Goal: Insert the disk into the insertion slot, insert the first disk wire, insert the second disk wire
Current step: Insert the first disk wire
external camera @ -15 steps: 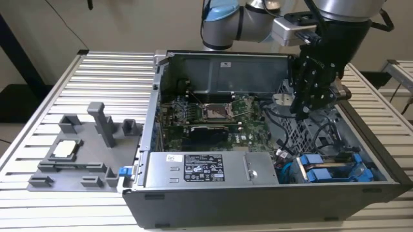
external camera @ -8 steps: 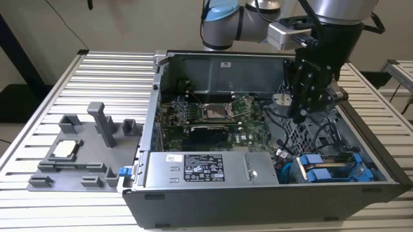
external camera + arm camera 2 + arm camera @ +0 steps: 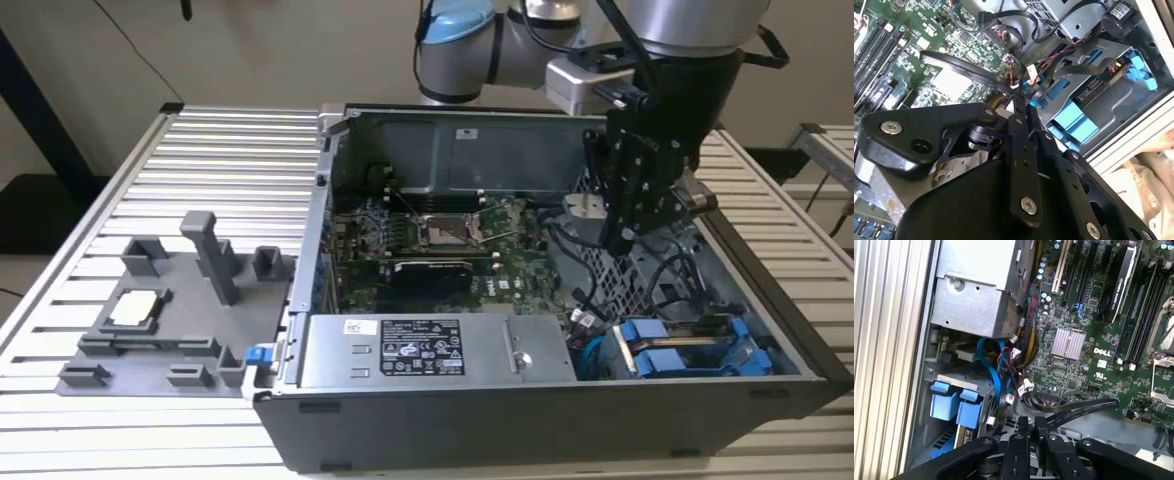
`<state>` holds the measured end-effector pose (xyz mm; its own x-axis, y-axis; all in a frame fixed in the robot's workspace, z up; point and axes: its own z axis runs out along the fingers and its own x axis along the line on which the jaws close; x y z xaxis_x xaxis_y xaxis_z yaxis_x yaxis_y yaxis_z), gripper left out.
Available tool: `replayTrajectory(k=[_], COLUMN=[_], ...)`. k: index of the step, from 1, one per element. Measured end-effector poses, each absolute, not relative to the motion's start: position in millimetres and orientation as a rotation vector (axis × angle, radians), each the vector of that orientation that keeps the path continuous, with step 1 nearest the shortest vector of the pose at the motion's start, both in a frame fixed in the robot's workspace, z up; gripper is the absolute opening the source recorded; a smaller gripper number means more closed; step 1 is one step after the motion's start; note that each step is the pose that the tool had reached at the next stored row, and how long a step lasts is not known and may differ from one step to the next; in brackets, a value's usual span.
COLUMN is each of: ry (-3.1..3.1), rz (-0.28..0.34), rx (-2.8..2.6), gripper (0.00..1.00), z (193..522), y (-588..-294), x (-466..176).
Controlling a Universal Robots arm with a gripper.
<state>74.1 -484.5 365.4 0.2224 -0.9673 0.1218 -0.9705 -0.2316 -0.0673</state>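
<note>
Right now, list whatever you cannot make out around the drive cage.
- Wire connections: in the second wrist view, black cables cross above the blue carrier, so whether anything is plugged in is unreadable.
- Insertion slot: in the exterior view, the case wall cuts off its lower part.
- Drive cage: in the first wrist view, the gripper covers part of it.

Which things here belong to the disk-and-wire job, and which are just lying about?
Job in hand:
- gripper, shut on the flat black wire
- blue-framed disk, seated in the case's corner

Lying about:
- grey fixture tray on the table beside the case
- power supply
- motherboard
</note>
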Motion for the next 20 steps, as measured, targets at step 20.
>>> replayTrajectory(k=[20], ry=[-1.839], rz=[0.324], rx=[2.398], gripper=[0.24], z=[366.5], y=[-470.2], x=[72.0])
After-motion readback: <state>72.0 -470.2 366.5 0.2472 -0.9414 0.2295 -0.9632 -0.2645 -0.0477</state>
